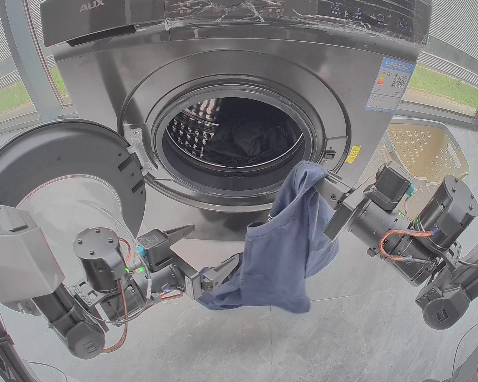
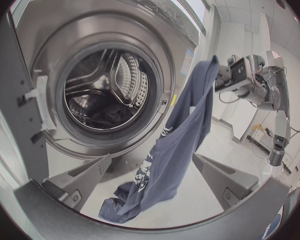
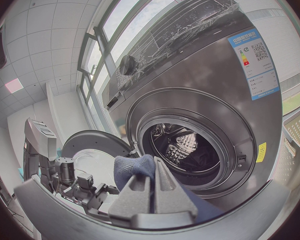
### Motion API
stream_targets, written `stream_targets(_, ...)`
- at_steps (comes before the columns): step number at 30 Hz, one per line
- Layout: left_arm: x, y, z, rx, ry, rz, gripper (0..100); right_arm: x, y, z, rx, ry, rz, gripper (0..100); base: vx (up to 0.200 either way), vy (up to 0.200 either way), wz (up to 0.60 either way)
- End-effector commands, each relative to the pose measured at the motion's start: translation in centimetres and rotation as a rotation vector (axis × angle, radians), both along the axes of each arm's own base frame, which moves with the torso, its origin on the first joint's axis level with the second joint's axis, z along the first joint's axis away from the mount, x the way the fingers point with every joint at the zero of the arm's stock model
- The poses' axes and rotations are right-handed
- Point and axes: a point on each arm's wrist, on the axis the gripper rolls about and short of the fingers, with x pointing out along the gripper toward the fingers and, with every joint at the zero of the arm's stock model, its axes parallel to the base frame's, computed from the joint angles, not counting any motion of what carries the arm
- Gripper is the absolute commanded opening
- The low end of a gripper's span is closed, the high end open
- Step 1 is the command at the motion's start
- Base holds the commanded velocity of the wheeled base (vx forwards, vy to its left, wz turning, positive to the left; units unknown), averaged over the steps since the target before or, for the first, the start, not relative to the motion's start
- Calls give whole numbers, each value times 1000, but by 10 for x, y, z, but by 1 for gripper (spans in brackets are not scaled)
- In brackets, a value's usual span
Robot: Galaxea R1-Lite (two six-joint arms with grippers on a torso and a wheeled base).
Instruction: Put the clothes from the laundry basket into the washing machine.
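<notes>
your right gripper [image 1: 321, 182], right of centre in the head view, is clamped on the blue shirt [image 1: 287, 245] by its top edge; the shirt hangs lengthwise down, lower right of the drum opening [image 1: 233, 133]. left wrist view: your left gripper [image 2: 151, 160] gapes wide, the hem dangling between its fingers. right wrist view: the opening lies just right of the pinched cloth.

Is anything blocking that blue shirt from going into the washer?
Nothing visible. The door is swung open to the left and the way into the drum is free. The shirt hangs from the right gripper just before its lower rim. Dark clothes lie low inside.
</notes>
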Motion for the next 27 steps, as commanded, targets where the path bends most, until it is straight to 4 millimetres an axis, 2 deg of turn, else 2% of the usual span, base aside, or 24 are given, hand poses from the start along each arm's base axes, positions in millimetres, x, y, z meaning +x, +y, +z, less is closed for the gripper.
stream_targets(1,18,-11,-30,37,65,-22,100,-2,1,2,3,-6,8,0,0,0,0)
stream_targets(3,19,-12,-32,39,69,-25,100,-2,1,1,2,-5,11,0,0,0,0)
stream_targets(7,35,-20,-46,41,79,-53,100,-3,1,2,3,-6,11,0,0,0,0)
stream_targets(11,44,-22,-49,34,70,-65,100,-4,0,2,3,-6,11,0,0,0,0)
stream_targets(17,35,-19,-52,48,95,-105,100,-2,0,2,3,-6,6,0,0,0,0)
stream_targets(21,21,-17,-52,59,124,-166,100,-2,3,0,1,-4,9,0,0,0,0)
stream_targets(27,19,-24,-55,60,131,-209,100,-1,4,-1,-1,1,10,0,0,0,0)
